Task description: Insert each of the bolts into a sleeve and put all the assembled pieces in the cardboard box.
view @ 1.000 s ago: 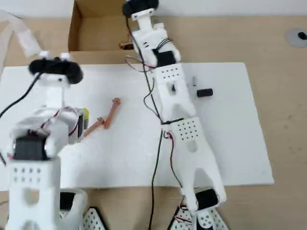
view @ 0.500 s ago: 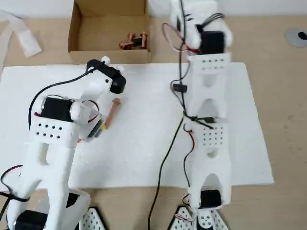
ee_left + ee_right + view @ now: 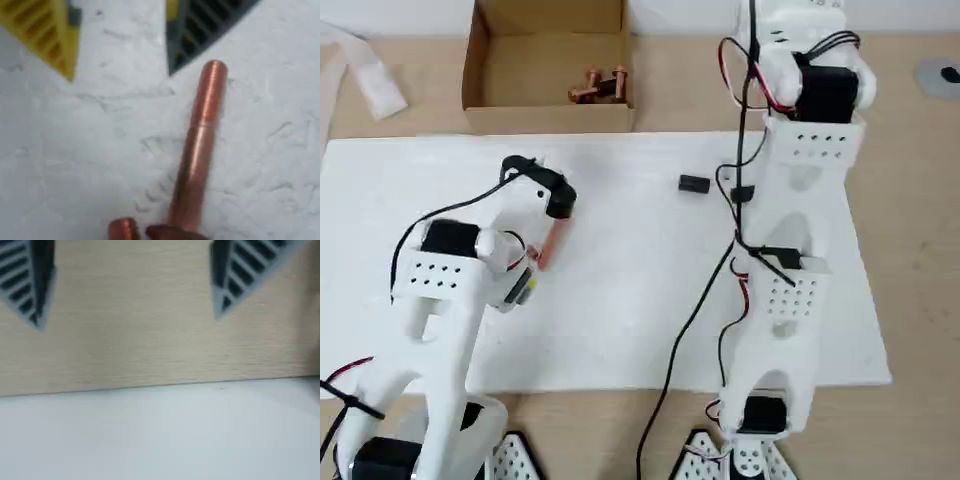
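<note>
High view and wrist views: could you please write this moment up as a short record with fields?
box: box at the far edge of the mat, with copper pieces inside
bolt: bolt lying flat on the mat, not gripped
sleeve: black sleeve lying on the mat, apart from the bolt
left gripper: left gripper open, just above the mat, bolt's end beside one finger
right gripper: right gripper open and empty, over the table near the mat's edge

We see a copper bolt (image 3: 197,150), a textured white mat (image 3: 620,300), a black sleeve (image 3: 694,184) and a brown cardboard box (image 3: 550,118)
</note>
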`<state>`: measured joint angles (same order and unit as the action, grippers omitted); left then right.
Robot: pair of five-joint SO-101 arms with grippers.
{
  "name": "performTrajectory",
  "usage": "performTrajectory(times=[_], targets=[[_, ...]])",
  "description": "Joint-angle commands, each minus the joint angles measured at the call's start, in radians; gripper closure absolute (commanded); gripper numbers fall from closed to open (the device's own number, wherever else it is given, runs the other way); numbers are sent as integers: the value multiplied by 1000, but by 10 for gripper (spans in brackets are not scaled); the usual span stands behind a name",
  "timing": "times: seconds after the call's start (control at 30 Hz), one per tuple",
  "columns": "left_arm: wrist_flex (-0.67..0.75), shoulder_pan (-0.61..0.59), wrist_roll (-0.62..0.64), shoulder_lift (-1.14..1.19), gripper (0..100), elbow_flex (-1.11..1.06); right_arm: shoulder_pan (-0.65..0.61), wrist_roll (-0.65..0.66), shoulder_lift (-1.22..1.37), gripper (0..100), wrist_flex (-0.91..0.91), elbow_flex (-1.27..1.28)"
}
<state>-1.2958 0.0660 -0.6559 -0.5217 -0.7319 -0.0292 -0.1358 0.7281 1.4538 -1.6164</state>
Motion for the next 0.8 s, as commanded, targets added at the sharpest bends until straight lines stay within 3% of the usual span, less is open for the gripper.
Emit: performTrajectory(times=[0.0,0.27,0.5,0.77], targets=[[52,0,-5,-1,868,-15,18,-8,-93,745,23,-51],[126,-11,-55,1,868,-63,18,-8,-113,745,38,-51],[216,-127,-124,13,869,-78,18,-8,-113,745,38,-51],[281,-127,-153,176,871,-55,15,-9,-113,745,38,-50]])
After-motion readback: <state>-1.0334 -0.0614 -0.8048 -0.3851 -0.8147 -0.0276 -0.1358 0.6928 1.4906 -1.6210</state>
